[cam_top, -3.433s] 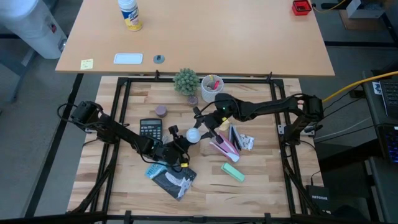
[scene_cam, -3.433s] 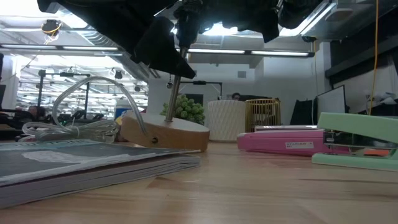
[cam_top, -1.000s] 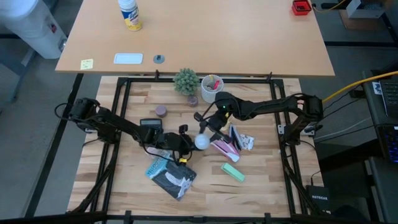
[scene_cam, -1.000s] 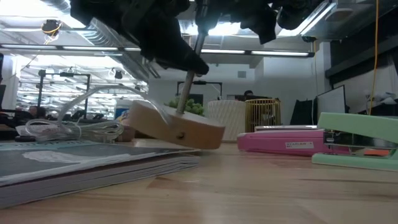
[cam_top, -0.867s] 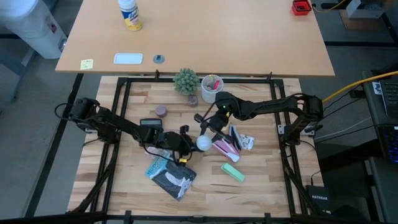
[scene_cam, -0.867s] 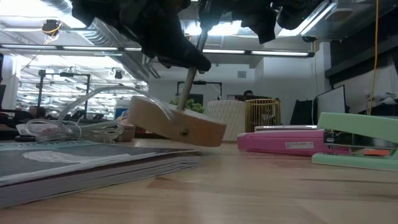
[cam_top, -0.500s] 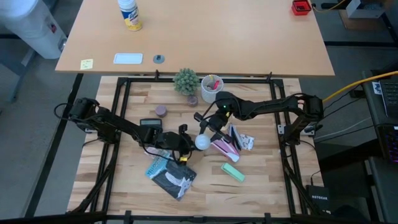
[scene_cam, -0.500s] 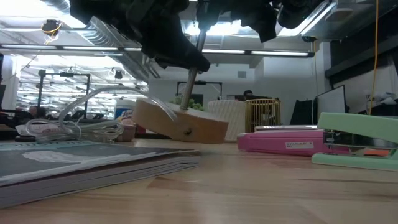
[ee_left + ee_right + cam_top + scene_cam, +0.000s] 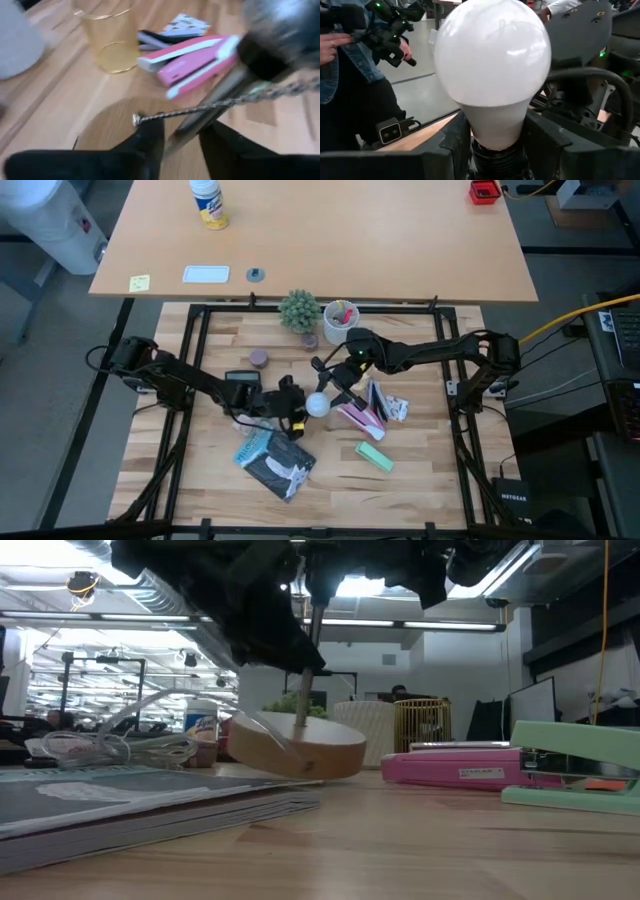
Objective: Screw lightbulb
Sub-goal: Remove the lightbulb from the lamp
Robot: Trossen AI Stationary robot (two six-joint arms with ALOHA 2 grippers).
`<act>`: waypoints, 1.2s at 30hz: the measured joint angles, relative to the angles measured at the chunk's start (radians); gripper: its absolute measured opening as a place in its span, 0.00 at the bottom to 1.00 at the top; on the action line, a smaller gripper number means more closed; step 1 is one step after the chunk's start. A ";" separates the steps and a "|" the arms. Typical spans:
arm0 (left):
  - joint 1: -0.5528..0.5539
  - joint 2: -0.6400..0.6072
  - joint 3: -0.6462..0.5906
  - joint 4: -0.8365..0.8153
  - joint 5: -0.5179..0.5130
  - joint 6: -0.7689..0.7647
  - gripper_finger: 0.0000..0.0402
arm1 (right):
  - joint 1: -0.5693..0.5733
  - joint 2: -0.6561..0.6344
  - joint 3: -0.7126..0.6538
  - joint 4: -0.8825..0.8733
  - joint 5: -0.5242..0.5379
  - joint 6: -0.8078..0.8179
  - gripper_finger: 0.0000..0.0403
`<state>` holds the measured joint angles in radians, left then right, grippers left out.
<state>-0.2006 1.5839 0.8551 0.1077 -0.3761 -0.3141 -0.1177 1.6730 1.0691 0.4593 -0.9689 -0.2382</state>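
Mid-table, right gripper (image 9: pixel 492 145) clamps the lightbulb (image 9: pixel 317 405) by its neck above the socket for threading; left gripper (image 9: pixel 180 145) straddles the lamp stem (image 9: pixel 303 690), steadying it — its hold I cannot tell.

- lightbulb (image 9: pixel 492 65): smooth, glossy white dome
- lamp base (image 9: pixel 295 745): pale, matt wood
- desk (image 9: pixel 420 470): light planked wood
- stapler (image 9: pixel 192 60): shiny pink plastic
- cup (image 9: pixel 107 42): gold metal wire

Round wooden base (image 9: pixel 300 752) on metal stem (image 9: pixel 305 680), pink stapler (image 9: pixel 470 765), green stapler (image 9: pixel 575 775), magazine (image 9: pixel 150 802)
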 joint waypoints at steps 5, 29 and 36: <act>0.004 0.000 0.000 -0.015 -0.034 -0.046 0.43 | 0.000 0.000 0.000 -0.010 0.017 0.007 0.38; -0.125 -0.236 0.000 -0.169 -0.068 -0.380 0.36 | 0.000 0.000 0.000 -0.044 0.276 0.001 0.38; -0.219 -0.106 0.000 0.038 -0.292 -0.274 0.36 | -0.002 0.001 0.000 -0.044 0.287 -0.002 0.38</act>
<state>-0.4194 1.4780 0.8555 0.1459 -0.6685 -0.5881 -0.1196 1.6737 1.0695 0.4152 -0.6815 -0.2398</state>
